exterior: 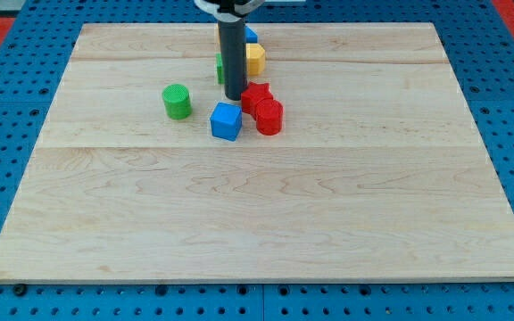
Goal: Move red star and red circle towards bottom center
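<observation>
— Where do we stand?
— Our tip grasps nothing; it touches the red wooden star at its nine o'clock. The red wooden cylinder touches the star at five.
— And what's left?
— Both sit high on the board; the push towards six o'clock remains.

Rod's upper end in frame, joined to its mount; arm above cut off by the view's top edge. Its tip shows, just at 9 o'clock of the red star.

Rod hides most of the green block behind it: only a sliver on the rod's 9 o'clock side, shape can't be made out.

Blue block at the rod's 1 o'clock: only a corner shows, shape unclear.

Yellow block: its 9 o'clock edge is covered by the rod.

Red star's 5 o'clock side is overlapped by the red circle; contact likely, can't confirm.

Desk bottom corners sit right at the frame limit.
</observation>
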